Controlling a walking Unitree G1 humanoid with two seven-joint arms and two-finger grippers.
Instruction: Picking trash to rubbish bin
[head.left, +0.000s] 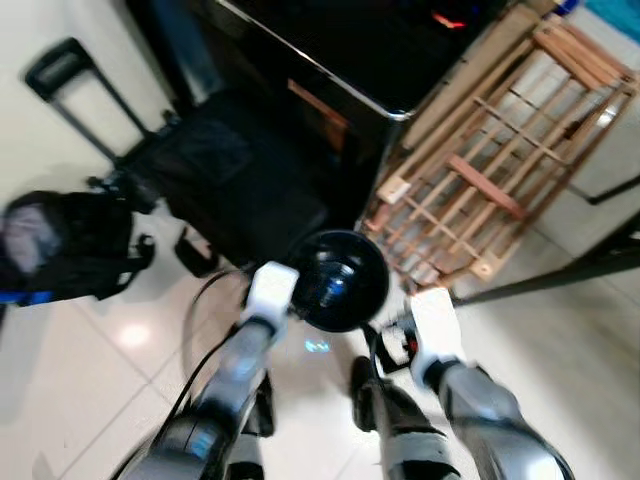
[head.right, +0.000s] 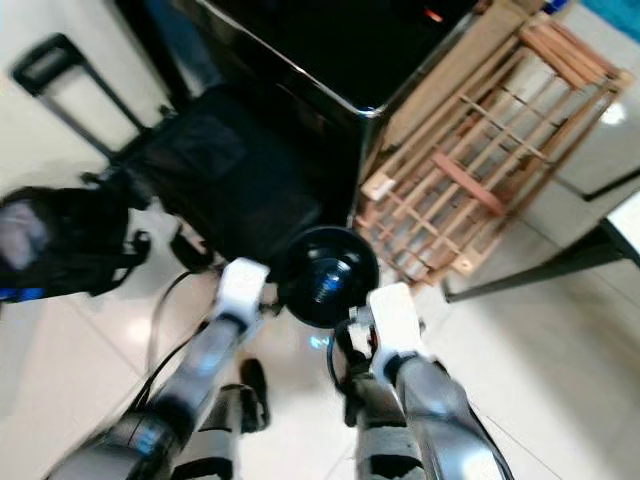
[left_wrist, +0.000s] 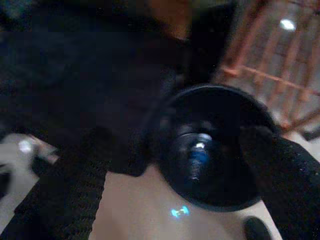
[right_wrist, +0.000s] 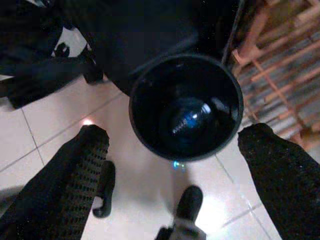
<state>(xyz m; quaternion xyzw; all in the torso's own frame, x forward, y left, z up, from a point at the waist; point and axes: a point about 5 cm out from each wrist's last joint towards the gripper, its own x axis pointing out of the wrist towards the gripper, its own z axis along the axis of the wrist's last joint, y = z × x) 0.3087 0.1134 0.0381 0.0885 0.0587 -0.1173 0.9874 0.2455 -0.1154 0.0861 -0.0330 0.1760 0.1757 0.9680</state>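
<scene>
Right wrist view puts the right claw (right_wrist: 170, 165), fingers apart and empty, over the black bin (right_wrist: 186, 105), whose bottom holds a small glinting thing, so the drop looks done and the next move is seeking more trash; left claw (left_wrist: 180, 165) likewise apart.

Indoor room, domestic in look; could be a home or a storage corner, cannot tell which. Evidence: glossy white tile floor (head.left: 80, 400) with grout lines. Black wheeled suitcase (head.left: 230, 180) with raised pull handle (head.left: 70, 75) against a pale wall. Black bag (head.left: 70, 245) beside it. Wooden slatted frame (head.left: 500, 150) leaning on a large glossy black cabinet (head.left: 350, 50). Round black bin (head.left: 338, 280) on the tiles.
</scene>
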